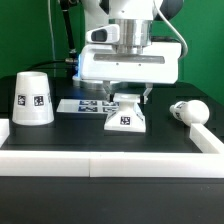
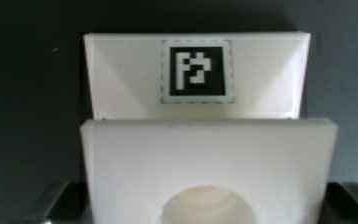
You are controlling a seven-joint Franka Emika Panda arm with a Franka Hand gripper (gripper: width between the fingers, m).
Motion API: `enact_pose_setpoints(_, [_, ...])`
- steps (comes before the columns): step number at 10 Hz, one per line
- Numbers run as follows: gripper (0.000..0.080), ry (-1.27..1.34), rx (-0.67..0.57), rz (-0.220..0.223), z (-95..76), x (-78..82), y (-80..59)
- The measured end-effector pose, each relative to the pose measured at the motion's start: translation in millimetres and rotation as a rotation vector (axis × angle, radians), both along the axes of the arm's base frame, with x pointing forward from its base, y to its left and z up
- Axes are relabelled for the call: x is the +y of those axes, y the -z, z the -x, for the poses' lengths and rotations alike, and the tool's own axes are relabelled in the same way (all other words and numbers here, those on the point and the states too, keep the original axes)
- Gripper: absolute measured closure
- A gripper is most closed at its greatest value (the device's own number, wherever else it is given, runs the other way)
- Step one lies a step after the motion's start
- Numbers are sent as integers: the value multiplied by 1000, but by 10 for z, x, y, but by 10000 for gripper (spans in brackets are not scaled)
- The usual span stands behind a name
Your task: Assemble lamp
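Observation:
The white lamp base block (image 1: 125, 115) sits at the table's middle, its tag facing front. In the wrist view the base (image 2: 197, 130) fills the picture, with a tag and a round socket hole (image 2: 206, 205). My gripper (image 1: 128, 97) is directly over the base, jaws closed on its top plate, one dark finger (image 2: 55, 205) against each side; it grips the base. It also shows in the wrist view (image 2: 202, 208). The cone shade (image 1: 33, 98) stands at the exterior view's left. The bulb (image 1: 185, 110) lies on its side at the right.
The marker board (image 1: 85, 105) lies flat between shade and base. A white raised border (image 1: 110, 165) runs along the table's front and up the exterior view's right side (image 1: 207, 135). The robot pedestal (image 1: 125, 62) stands behind the base.

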State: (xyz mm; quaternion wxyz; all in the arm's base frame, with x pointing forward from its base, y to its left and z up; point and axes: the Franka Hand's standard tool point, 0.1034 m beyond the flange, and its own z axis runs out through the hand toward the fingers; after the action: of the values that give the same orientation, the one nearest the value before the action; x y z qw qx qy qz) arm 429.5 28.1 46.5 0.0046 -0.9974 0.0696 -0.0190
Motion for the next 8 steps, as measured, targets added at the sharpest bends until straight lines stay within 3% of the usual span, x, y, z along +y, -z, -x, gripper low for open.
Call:
enact_pose_setpoints(5, [267, -37, -2, 1, -16, 15, 1])
enact_pose_setpoints(8, [265, -191, -44, -1, -373, 158, -4])
